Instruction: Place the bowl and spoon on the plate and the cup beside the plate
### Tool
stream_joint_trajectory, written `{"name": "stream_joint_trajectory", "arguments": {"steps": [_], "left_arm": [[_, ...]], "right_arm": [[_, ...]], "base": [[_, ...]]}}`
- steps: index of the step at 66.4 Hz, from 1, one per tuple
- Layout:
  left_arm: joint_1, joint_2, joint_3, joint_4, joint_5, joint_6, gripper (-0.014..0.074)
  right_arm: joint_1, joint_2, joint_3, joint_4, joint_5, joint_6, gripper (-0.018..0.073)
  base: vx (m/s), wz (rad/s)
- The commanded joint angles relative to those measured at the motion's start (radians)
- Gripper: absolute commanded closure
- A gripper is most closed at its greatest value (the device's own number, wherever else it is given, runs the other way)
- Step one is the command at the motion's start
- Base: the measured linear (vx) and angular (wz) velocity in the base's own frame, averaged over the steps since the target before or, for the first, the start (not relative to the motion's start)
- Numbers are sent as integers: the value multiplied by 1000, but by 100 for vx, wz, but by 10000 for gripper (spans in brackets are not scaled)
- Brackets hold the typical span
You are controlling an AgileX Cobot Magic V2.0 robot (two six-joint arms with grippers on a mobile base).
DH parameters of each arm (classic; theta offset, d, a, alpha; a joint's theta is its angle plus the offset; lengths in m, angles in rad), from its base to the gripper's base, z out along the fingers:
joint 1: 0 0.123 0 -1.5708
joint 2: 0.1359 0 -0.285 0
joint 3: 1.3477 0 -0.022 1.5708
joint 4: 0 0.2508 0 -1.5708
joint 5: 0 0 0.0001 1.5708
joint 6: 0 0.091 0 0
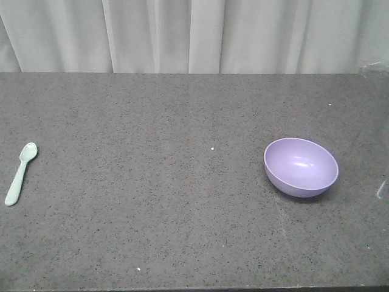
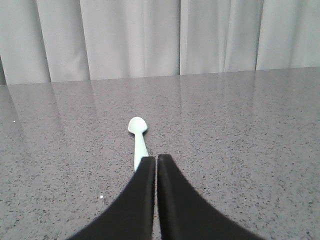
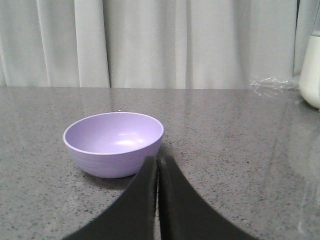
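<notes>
Exterior front-facing view gives you the spoon point(image 1: 20, 173) lying flat at the far left of the grey speckled bench point(image 1: 182, 231), scoop toward the curtain point(image 1: 182, 36), and the bowl point(image 1: 301, 167) upright well apart on the right. Your left tool point(image 2: 156, 159) has its two black fingers point(image 2: 135, 205) pressed together on nothing, and the spoon's handle runs out of sight behind their tips (contact you cannot tell). Your right tool point(image 3: 158, 160) is likewise closed and empty, its tips well above the bench and short of the bowl.
</notes>
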Motion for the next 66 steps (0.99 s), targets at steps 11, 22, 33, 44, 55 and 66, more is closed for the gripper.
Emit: {"name": "stream_joint_trajectory", "arguments": {"steps": [11,22,33,44,55,66], "left_arm": [[1,-5,-8,-1,-67,-12,603],[1,-5,-8,-1,-87,-17,603],[1,-5,-8,-160,-217,-232,603],[1,-5,-19,-297,-261,-371,603],[1,-5,-131,-333,-228,-373,603],[1,51,-382,-208,-60,-244,601]], "right_arm": [[1,-10,3,287,-85,64,562],[1,-10,3,437,-84,60,562],[1,-10,1,443,-82,59,562],[1,-10,-66,442,-29,59,562],[1,75,-280,432,69,-101,562],[1,283,-524,442,55,-314,551]], "base": [[0,0],[0,0],[0,0],[0,0],[0,0],[0,0]]}}
